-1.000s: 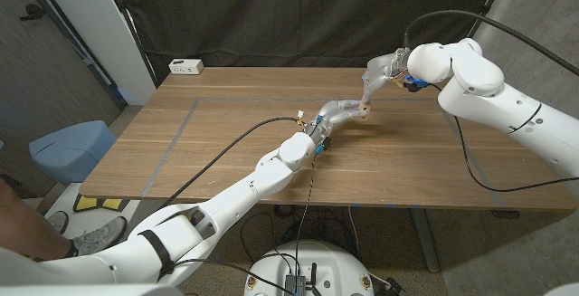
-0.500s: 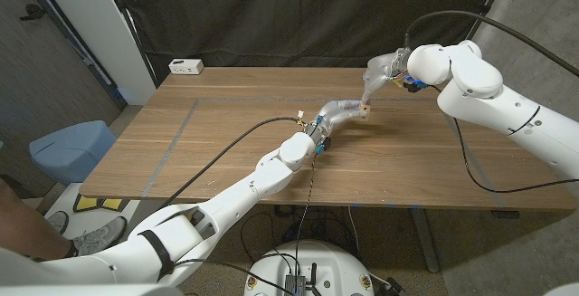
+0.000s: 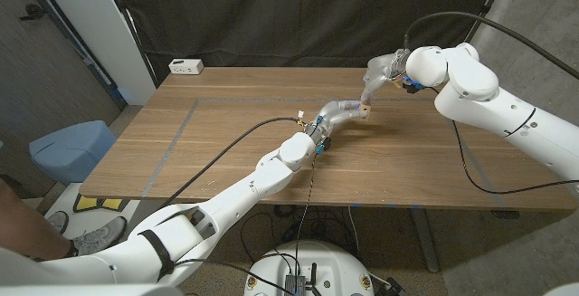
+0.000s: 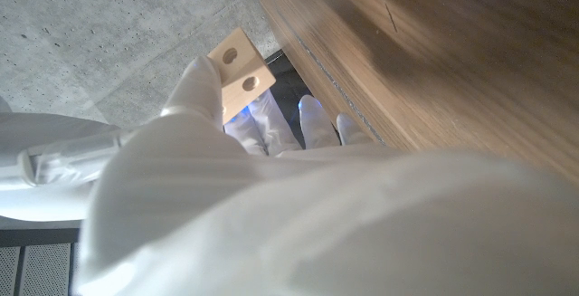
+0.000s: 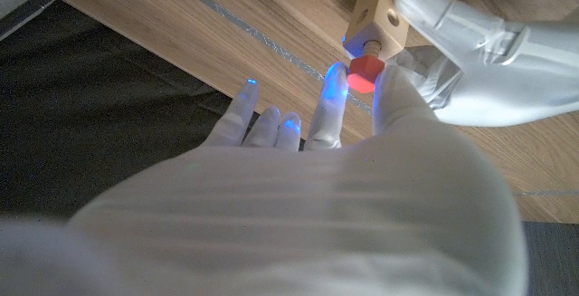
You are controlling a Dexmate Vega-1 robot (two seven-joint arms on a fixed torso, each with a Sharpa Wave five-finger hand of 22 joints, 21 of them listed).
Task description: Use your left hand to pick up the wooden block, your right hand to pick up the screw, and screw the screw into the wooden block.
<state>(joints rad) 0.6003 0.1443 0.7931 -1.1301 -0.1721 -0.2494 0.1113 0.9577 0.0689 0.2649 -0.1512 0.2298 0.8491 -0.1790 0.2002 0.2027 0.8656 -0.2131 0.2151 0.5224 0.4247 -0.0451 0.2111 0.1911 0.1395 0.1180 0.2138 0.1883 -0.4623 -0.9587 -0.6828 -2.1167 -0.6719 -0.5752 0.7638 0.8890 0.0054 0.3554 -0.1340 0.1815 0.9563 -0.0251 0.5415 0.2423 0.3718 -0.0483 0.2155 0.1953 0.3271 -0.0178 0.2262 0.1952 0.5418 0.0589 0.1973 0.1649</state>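
Wooden block (image 5: pixel 378 8) in left hand (image 5: pixel 470 42); red screw (image 5: pixel 364 71) pinched by right hand (image 5: pixel 362 124).

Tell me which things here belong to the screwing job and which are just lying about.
Job:
wooden block, held by the left hand
red screw, pinched by the right hand at the block's hole

Lying about:
white power strip at the table's far corner
blue bin on the floor

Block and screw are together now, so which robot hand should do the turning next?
Right. The right robot hand already pinches the red screw at the wooden block; the left robot hand holds that block.
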